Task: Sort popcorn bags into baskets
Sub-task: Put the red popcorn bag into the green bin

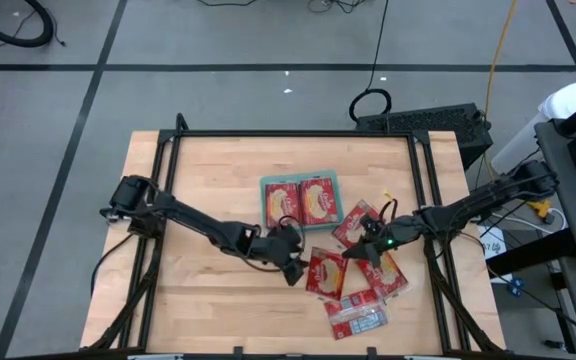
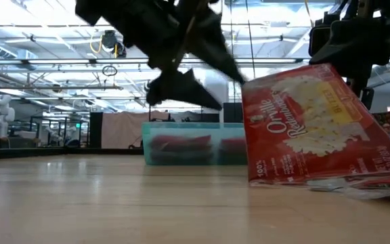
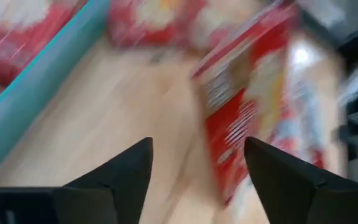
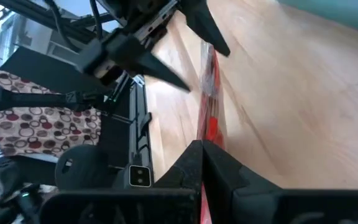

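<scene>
Nearest the table's front edge lies a packet (image 1: 356, 321) showing its grey-white side, at the bottom of a loose pile of popcorn bags (image 1: 363, 285) on the right half of the table (image 1: 198, 290). Just behind it, one bag (image 1: 326, 272) stands tilted up on an edge – in the low view it rears up large, cream picture facing the camera (image 2: 320, 125), its lower edge on the wood among the other packets.

The right gripper (image 1: 360, 252) sits at that bag's upper right; its fingers (image 4: 213, 165) are pressed together with the bag's thin red edge (image 4: 209, 93) running between them, so it is clamped on the bag. The left gripper (image 1: 292, 268) hovers just left of the same bag, its two dark fingers (image 3: 126, 171) spread wide and nothing between them – released, apart from the packet. In the low view it hangs above the table (image 2: 181, 68), clear of the surface.

Farther back, near the table's middle, the teal tray (image 1: 264, 205) lies flat with two bags (image 1: 303, 200) side by side in it, picture side up. More red packets (image 1: 356, 222) lie just right of the tray, overlapping one another
</scene>
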Available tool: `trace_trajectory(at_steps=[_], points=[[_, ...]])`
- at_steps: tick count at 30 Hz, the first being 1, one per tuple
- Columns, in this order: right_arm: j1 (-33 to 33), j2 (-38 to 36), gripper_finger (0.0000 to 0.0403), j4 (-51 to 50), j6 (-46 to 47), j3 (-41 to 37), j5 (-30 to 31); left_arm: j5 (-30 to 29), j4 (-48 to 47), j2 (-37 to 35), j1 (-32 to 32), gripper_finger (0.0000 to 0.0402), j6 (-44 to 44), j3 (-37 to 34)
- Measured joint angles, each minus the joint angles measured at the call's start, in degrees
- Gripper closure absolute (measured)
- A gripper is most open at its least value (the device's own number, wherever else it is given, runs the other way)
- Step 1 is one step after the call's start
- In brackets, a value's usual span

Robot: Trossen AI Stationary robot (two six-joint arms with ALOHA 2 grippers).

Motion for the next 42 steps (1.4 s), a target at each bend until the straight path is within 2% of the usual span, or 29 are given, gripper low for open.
trace_trajectory(at_steps=[3,7,13,15,17,22,23,25,28,33,35,42], points=[[0.0,0.0,0.0403,0.17,-0.12,0.0,-0.18,-1.08,12.21,1.17,-0.29,0.0129,1.43,-5.54],[0.0,0.0,0.0403,0.39,-0.14,0.0,-0.16,-0.36,25.74,3.32,0.33,0.0137,4.21,-10.16],[0.0,0.0,0.0403,0.63,0.09,0.0,-0.18,7.99,38.58,8.87,1.87,0.0192,6.23,-10.48],[0.0,0.0,0.0403,0.52,0.25,0.0,-0.18,9.83,43.25,10.47,2.18,0.0216,7.03,-9.01],[-0.02,0.0,0.0403,0.61,0.27,0.0,-0.18,10.17,43.59,11.66,2.29,0.0246,8.58,-7.57],[-1.23,-0.26,0.0403,-0.04,5.49,0.01,-1.11,10.7,40.85,10.98,2.7,0.0367,9.98,-7.27],[-1.51,-0.31,0.0403,-0.83,6.28,0.41,-1.82,11.88,39.31,9.87,2.92,0.038,9.55,-7.22],[-2.11,-0.79,0.0403,-4.22,7.46,2.41,-3.36,13.37,36.5,8.06,3.28,0.0381,8.64,-7.2],[-3.26,-1.01,0.0403,-14.4,6.22,8.4,-6.17,14.49,28.05,2.72,3.5,0.0373,10.98,-7.19],[-6.83,0.93,0.0401,-41.68,-1.08,25.72,-10.67,15.16,10.89,-8.5,4.74,0.0384,14.84,-7.07],[-8.54,3.05,0.0394,-48.96,-5.55,33.24,-10.58,15.22,5.05,-12.64,5.52,0.0384,16.37,-7.01],[-13.57,15.34,0.0333,-60.68,-20.94,54.03,-10.87,16.29,-9.21,-21.9,8.46,0.0374,21.98,-7.05]])
